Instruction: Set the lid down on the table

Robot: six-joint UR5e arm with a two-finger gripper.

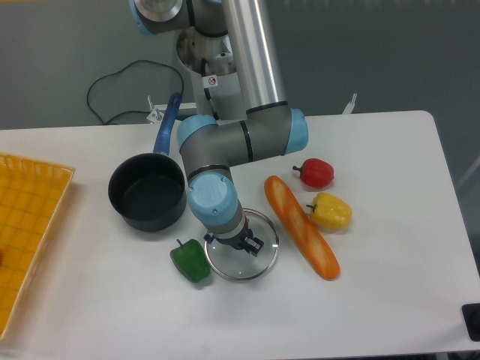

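While the lid (241,248) lies low on or just above the tabletop (390,247), between the green pepper (190,260) and the baguette (301,225), the pincer (241,242) sits over its knob; whether it is clamped or apart I cannot tell, since the wrist hides the fingers. Judged from this, the step is the release: let the rim rest flat, part the fingers fully, then rise straight up so the lid does not drag against the pepper.
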